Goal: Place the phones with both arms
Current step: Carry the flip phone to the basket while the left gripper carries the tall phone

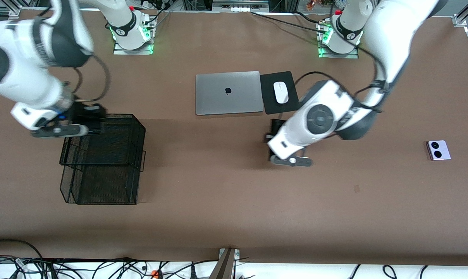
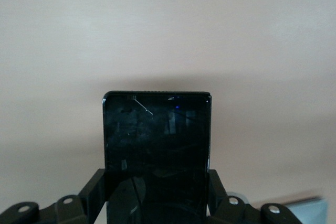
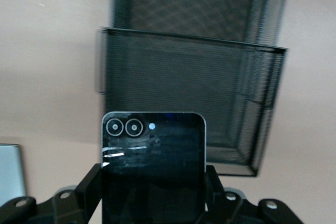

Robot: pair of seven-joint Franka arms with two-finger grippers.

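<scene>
The left gripper (image 2: 157,203), black and grey on its white jointed arm, hangs above bare brown tabletop (image 1: 218,201) near the black mouse pad (image 1: 286,106); its jaws are clamped tight on the sides of a long slim black slab phone (image 2: 156,150), whose glossy screen juts out from between the fingers (image 2: 94,190). The right gripper (image 3: 152,203) is over the upper tier of a black wire-mesh two-tier tray (image 1: 114,162) toward the right arm's end of the table, jaws closed on a small squarish black flip phone (image 3: 152,161) with two ringed lenses and a tiny pale light on its face. In the front view both held phones are largely hidden under the wrists. A small lavender-white square phone (image 1: 438,150) with two black lenses lies flat on the table toward the left arm's end, well apart from both grippers. A closed grey laptop (image 1: 228,93) sits near the middle of the table, touching the mouse pad, and a white oval mouse (image 1: 281,92) rests on that pad. The mesh tray is nearer to the front camera than the laptop
</scene>
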